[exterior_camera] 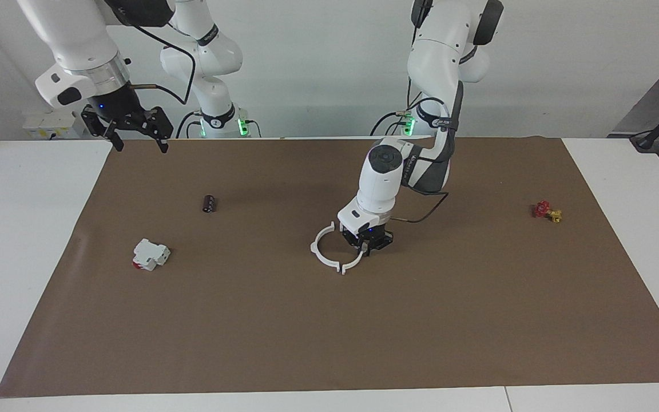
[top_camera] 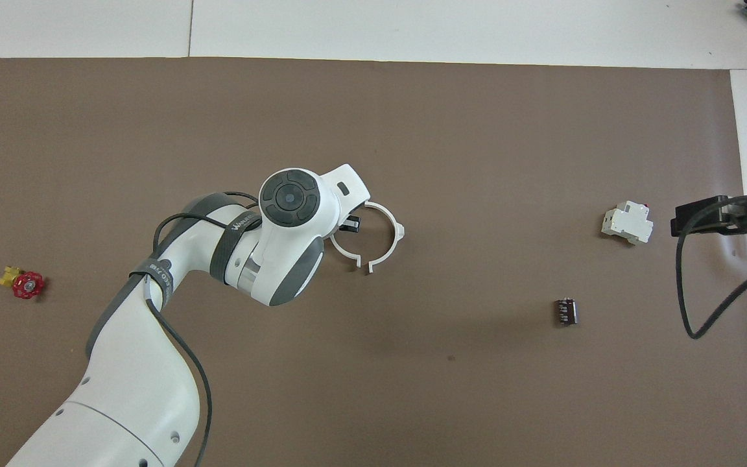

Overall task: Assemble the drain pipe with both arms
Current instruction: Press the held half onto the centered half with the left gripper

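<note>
Drain-pipe halves (exterior_camera: 325,256) are pictured nearly joined into a ring at the middle of the brown mat (exterior_camera: 364,343). One arc (top_camera: 388,235) lies flat; the other (top_camera: 342,248) is pinched by the left gripper (exterior_camera: 367,247), whose fingers are closed on it, and is held end to end against the first. At the ends farther from the robots a small gap is seen. The arcs are judged light, thin and stiff yet springy, likely to skid on the mat when pushed, so the loose half is best steadied at its outer tab and the held one gripped mid-arc.

The right gripper (exterior_camera: 138,127) is held up over the mat's edge at the right arm's end, fingers spread and empty, waiting.

From the facing view the grip itself and the gripper's nearness to the mat are read; from overhead both are largely hidden by the wrist, but the ring's outline and the open ends are shown plainly. A white block (top_camera: 627,224), a black cylinder (top_camera: 565,311) and a red valve (top_camera: 26,285) lie well apart from the ring.
</note>
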You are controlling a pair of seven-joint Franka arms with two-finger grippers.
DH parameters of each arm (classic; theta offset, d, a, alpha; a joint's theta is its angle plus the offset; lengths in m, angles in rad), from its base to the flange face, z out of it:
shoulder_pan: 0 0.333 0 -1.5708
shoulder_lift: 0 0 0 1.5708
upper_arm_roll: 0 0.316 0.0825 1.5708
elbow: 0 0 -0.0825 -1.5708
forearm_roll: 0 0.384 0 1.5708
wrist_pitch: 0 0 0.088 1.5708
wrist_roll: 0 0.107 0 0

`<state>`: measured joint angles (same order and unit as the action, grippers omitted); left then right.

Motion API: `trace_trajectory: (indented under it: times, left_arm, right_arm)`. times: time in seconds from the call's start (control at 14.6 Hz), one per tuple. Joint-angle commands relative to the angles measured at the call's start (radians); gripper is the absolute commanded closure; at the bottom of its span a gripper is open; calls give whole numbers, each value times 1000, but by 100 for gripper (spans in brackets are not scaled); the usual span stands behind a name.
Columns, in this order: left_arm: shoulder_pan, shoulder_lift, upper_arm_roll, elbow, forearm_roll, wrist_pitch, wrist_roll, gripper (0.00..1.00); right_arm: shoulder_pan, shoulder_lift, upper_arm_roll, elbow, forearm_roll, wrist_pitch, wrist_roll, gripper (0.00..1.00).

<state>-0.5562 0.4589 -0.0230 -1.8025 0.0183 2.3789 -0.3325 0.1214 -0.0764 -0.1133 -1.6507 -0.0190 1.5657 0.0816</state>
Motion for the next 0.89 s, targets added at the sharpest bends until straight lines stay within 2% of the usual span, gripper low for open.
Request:
trace_trajectory:
  times: [0.0,0.82]
  left_arm:
    - [-27,-34,18,-43,22,5,-52,100]
    - [-37,-42,17,-75,22,65,-72,100]
  right_arm:
    - [-6,-11,1,-1,21,-19,-17,0]
    - [-5,-11,1,-1,21,-19,-16,0]
